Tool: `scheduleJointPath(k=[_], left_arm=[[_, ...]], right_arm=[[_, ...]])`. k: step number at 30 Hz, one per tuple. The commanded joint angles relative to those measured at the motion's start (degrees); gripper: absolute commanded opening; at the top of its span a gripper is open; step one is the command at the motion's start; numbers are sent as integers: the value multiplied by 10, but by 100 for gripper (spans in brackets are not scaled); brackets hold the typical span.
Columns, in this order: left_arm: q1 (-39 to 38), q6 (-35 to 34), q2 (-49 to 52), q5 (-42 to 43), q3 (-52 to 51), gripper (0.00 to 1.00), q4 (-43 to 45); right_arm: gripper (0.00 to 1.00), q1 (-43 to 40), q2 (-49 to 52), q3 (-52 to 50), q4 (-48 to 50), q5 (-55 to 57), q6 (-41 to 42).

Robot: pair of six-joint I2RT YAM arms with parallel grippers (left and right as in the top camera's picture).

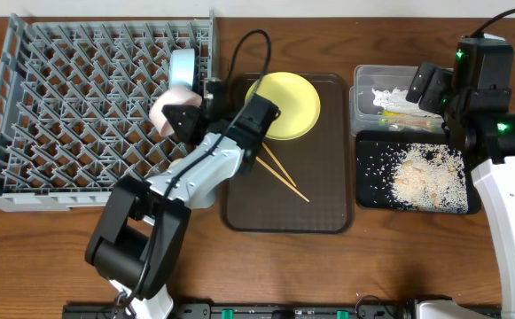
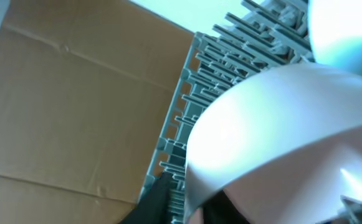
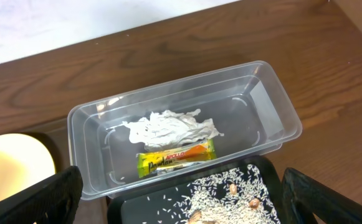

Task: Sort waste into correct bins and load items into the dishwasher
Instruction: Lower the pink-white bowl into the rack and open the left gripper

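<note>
My left gripper (image 1: 184,117) is opening to let go of the white bowl (image 1: 167,106) at the right edge of the grey dish rack (image 1: 80,106). In the left wrist view the white bowl (image 2: 280,124) fills the frame in front of the rack (image 2: 224,68). The light blue bowl (image 1: 184,66) stands on edge in the rack just behind. The yellow plate (image 1: 285,105) and two chopsticks (image 1: 280,172) lie on the brown tray (image 1: 328,177). My right gripper (image 3: 184,211) is open and empty above the clear tub (image 3: 274,118), which holds crumpled paper (image 3: 168,127) and the snack wrapper (image 3: 176,155). Rice scraps (image 1: 430,175) lie on the black tray (image 1: 372,190). The cup is out of view.
The left arm reaches over the brown tray's left side. The tub (image 1: 363,89) and the black tray sit side by side at the right, under the right arm. A black cable (image 1: 244,49) loops above the tray.
</note>
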Motion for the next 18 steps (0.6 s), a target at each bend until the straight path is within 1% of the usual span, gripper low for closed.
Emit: scheduleJointPath(k=[1,7,9,11,13,16,18], left_arm=[[-8,0,10,6,-4,26,-17],[-8,-4,10,70,-4,36,-54],[-8,-26,10,79,-4,40,-63],[-8,-30,9,98,-4,43,-64],[-13,-30,6,146,-3,45,-63],[-22,-30,-3,238,-3,52,-63],[-24,-43,-9,282,-3,56,-63]], right_arm=[[99,-5,-3,1,1,10,6],[99,-5,-3,1,1,10,6],[99,-5,-3,1,1,10,6],[99,-5,-3,1,1,10,6],[99,-5,-3,1,1,10,6],[99,-5,-3,1,1,10,6],[99,-5,-3,1,1,10,6]])
